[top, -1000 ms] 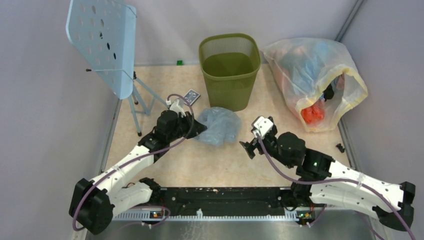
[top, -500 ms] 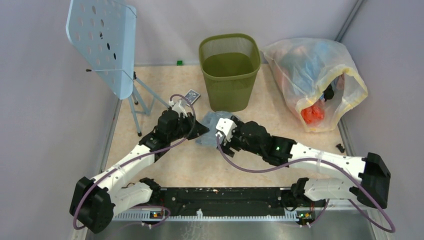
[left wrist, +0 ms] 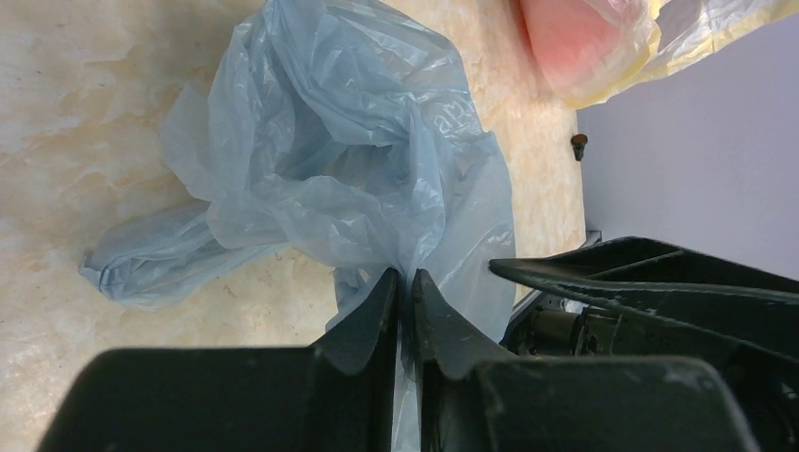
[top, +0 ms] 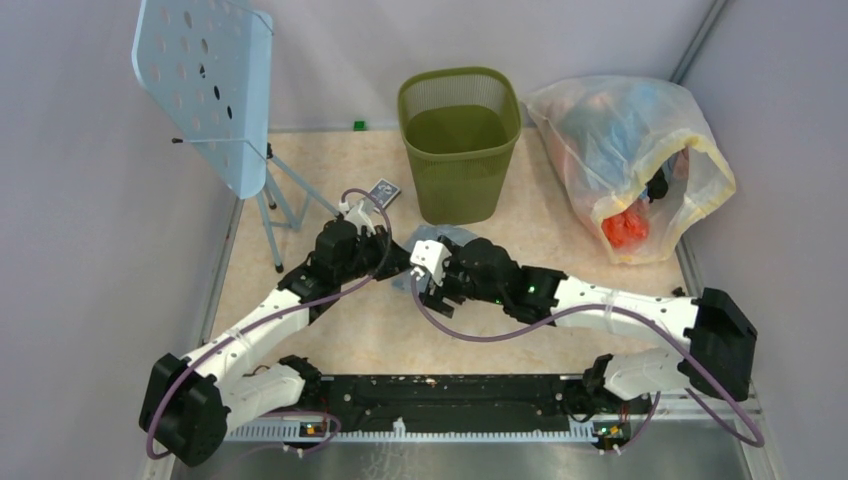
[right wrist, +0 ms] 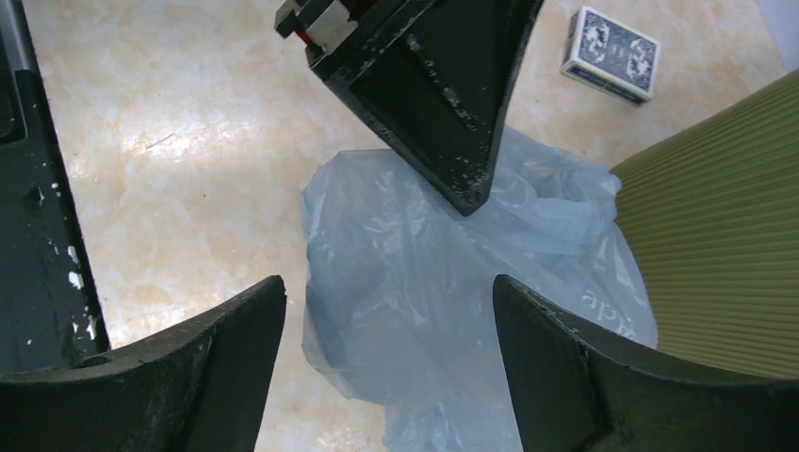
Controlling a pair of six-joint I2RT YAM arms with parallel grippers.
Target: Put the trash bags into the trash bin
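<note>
bag: we see the thin blue bag (left wrist: 349, 160) held up off the table (top: 340, 330) by the left gripper, close to the bin (top: 460, 185); whether it touches the wall we cannot tell
bin: upright at the far middle of the table, and from above we see nothing in it
left gripper (left wrist: 403, 282): jaws almost together, pinching a fold at the bag's near edge, and the bulk of the bag hangs above the table
right gripper (right wrist: 386, 292): jaws spread wide and low over the bag's middle with nothing between them, and the left gripper's tip shows just ahead of it
done: as we judge it, only a first pinch on the bag and a lift off the table; nothing is in the bin yet
left to do: we reckon a second hold with the right gripper, then carry the bag over the rim and let go
progress: early, we'd say
risk: thin plastic may slip from the pinch or drape over the rim
other: stuffed sack (top: 630, 160) right of the bin and card box (right wrist: 612, 42) left of it, both apart from the grippers
</note>
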